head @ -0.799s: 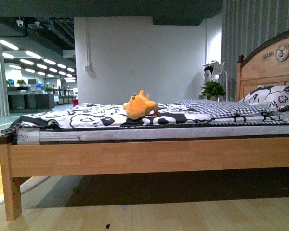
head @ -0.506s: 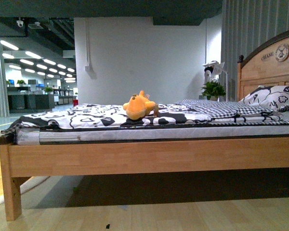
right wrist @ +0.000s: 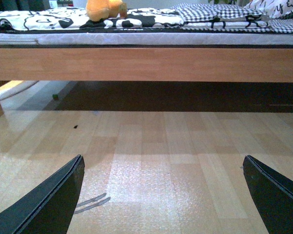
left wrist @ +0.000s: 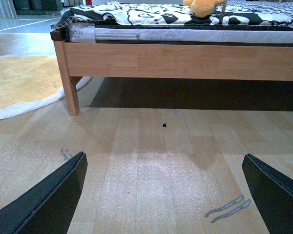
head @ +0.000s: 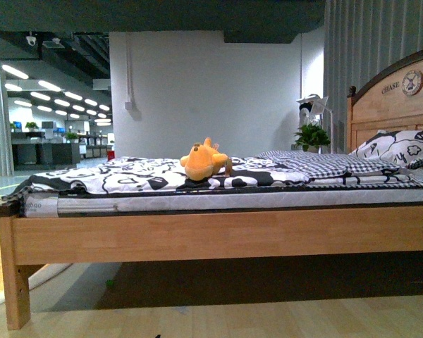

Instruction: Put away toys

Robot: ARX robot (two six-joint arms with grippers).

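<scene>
An orange-yellow plush toy (head: 203, 160) lies on the black-and-white bedspread (head: 127, 174) of a wooden bed (head: 218, 236), near the middle of the mattress. Its lower part also shows in the left wrist view (left wrist: 202, 7) and in the right wrist view (right wrist: 105, 9). My left gripper (left wrist: 163, 195) is open and empty, low over the wooden floor, well short of the bed. My right gripper (right wrist: 163, 195) is open and empty, likewise low over the floor. Neither arm shows in the front view.
The bed's side rail (head: 218, 236) and corner leg (head: 17, 292) stand between me and the toy. A checked blanket (head: 324, 164), a pillow (head: 395, 148) and the headboard (head: 395, 91) lie right. A pale rug (left wrist: 19, 83) lies left of the bed.
The front view has shifted slightly: the bed and toy sit a little lower in the frame, and the toy looks no nearer. The toy itself has not moved on the bed.
</scene>
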